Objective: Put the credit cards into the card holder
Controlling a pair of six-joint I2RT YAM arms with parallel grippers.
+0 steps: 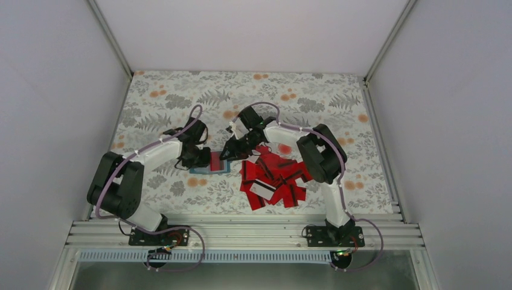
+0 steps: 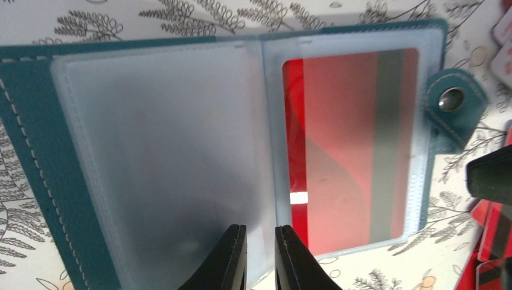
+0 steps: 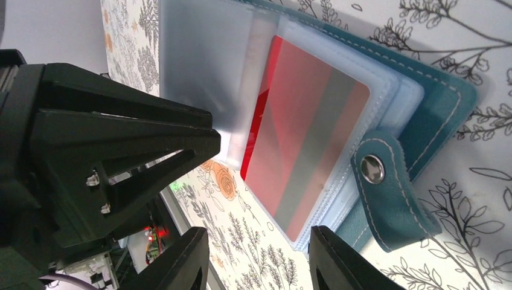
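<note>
The teal card holder (image 2: 24, 151) lies open on the floral table, with its snap tab (image 2: 453, 99) on the right. One red credit card (image 2: 350, 145) with a grey stripe sits inside the right clear pocket. My left gripper (image 2: 264, 257) has its jaws almost together on the near edge of the clear pocket leaves, which stand lifted (image 3: 199, 60). My right gripper (image 3: 259, 260) hovers open just off the holder's (image 3: 435, 103) right edge, with nothing between its fingers. From above, both grippers (image 1: 202, 158) (image 1: 232, 151) meet at the holder (image 1: 208, 166). Several loose red credit cards (image 1: 275, 178) lie to its right.
The loose pile holds a white-faced card (image 1: 261, 188) and spreads toward the right arm's elbow (image 1: 320, 160). The left arm's black fingers (image 3: 121, 139) fill the left of the right wrist view. An aluminium rail (image 1: 241, 232) borders the near table edge.
</note>
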